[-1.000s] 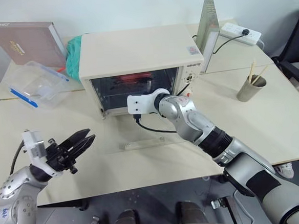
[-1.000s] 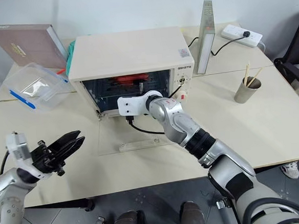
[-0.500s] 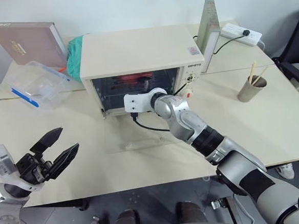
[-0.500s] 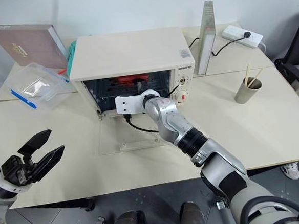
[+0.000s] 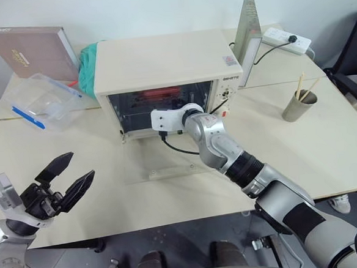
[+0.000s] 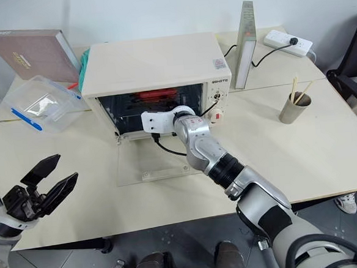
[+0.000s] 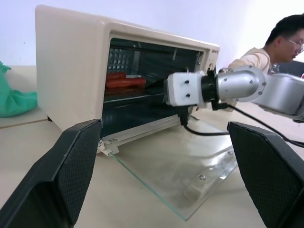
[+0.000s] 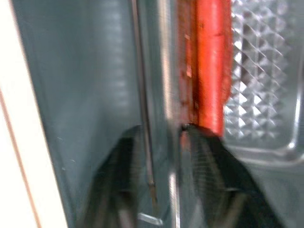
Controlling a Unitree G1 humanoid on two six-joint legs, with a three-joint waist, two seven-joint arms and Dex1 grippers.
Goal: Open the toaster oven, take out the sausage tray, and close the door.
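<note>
The door (image 7: 180,166) lies folded flat on the counter (image 5: 326,136) at the frame's centre, so opening the toaster oven (image 5: 161,64) is done. The sausage tray (image 8: 256,118) sits inside on its rack; removing it and shutting the door remain. The right hand (image 8: 166,156) reaches into the cavity, fingers nearly together around the tray's front rim, not yet gripping it. The left hand (image 5: 62,179) hovers at lower left, fingers wide apart, empty. The left wrist view reveals sausages (image 7: 124,80) and a seated person (image 7: 280,40); the right wrist view shows the rim close up.

Clear plastic box (image 5: 39,102), brown book (image 5: 32,51), power strip (image 5: 287,38), cup (image 5: 298,106)
</note>
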